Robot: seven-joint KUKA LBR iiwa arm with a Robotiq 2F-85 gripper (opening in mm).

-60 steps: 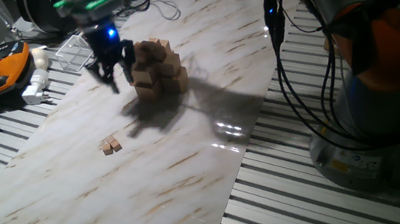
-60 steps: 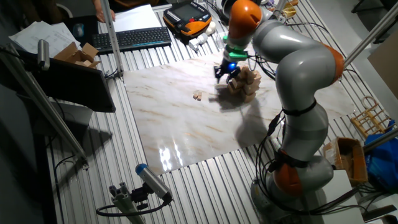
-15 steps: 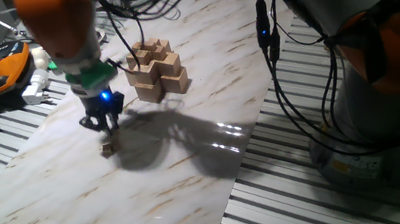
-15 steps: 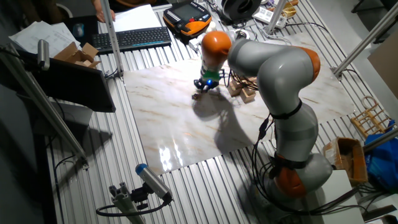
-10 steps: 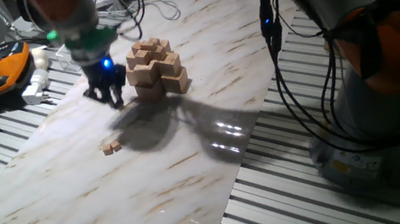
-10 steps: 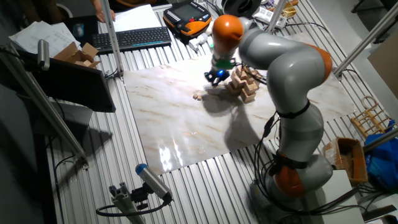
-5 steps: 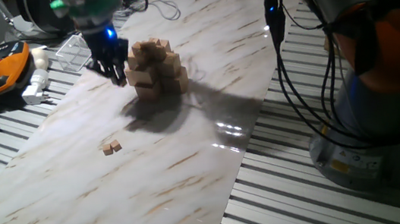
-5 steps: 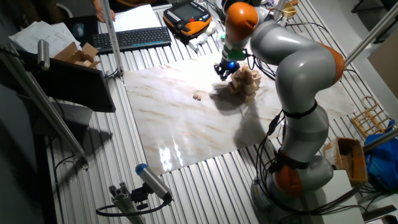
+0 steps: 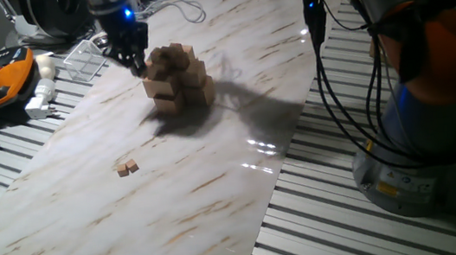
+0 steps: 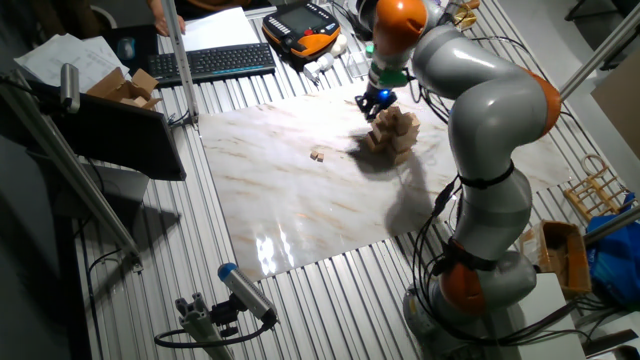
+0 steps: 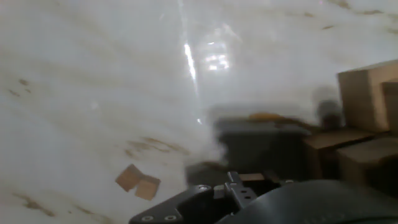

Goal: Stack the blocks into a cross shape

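Gripper beside the cross shape, near the desk's far edge

Jaws nearly closed; blocks lie apart mid-desk. A careless descent could topple the pile.

You get dim room light from above. Glare patches shine on the glossy marble tabletop in all views, and the arm throws a soft dark shadow beside the cross shape. Your hand view is heavily motion-blurred; the blocks show softly.
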